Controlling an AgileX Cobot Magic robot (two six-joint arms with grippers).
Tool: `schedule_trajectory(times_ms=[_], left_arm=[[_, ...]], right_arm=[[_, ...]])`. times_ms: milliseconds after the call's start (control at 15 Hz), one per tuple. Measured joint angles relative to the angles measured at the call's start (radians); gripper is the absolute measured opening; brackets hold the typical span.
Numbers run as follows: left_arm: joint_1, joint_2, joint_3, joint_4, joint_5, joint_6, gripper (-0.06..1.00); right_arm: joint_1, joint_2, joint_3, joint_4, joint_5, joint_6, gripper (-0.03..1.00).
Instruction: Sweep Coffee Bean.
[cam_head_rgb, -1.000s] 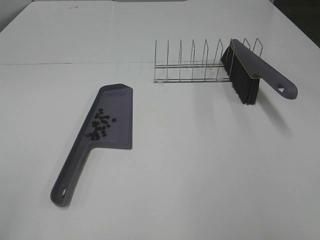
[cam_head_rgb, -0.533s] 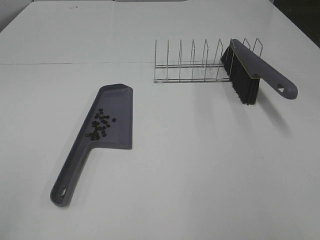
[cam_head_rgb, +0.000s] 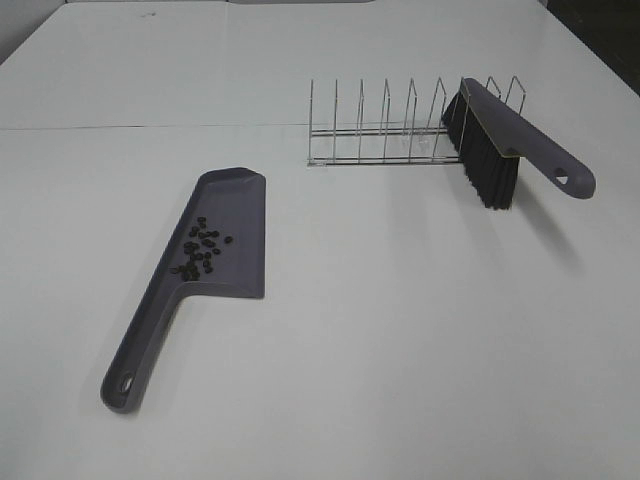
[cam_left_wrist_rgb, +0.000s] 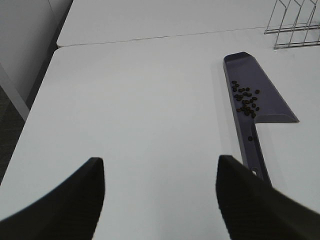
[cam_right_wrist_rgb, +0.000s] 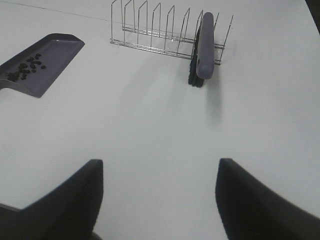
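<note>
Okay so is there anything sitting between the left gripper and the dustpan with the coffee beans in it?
Nothing visible. In the left wrist view, only bare table lies between the open left gripper and the dustpan holding the coffee beans.

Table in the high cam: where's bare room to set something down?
Bare patches: the wide stretch between the dustpan and the brush, the near-right table, and behind the wire rack. Crowded: the pan's tray, holding the coffee beans.

The high exterior camera looks down across the whole table (cam_head_rgb: 400, 330) — both wrist views look forward over it, sharing the dustpan (cam_head_rgb: 215, 250) (cam_left_wrist_rgb: 252, 95) (cam_right_wrist_rgb: 40, 62).
</note>
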Motion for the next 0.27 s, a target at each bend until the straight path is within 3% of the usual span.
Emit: schedule_trajectory(times_ms=[267], left_arm=[[0.000, 0.000, 0.000, 0.000, 0.000, 0.000, 0.60]], right_arm=[[0.000, 0.000, 0.000, 0.000, 0.000, 0.000, 0.59]])
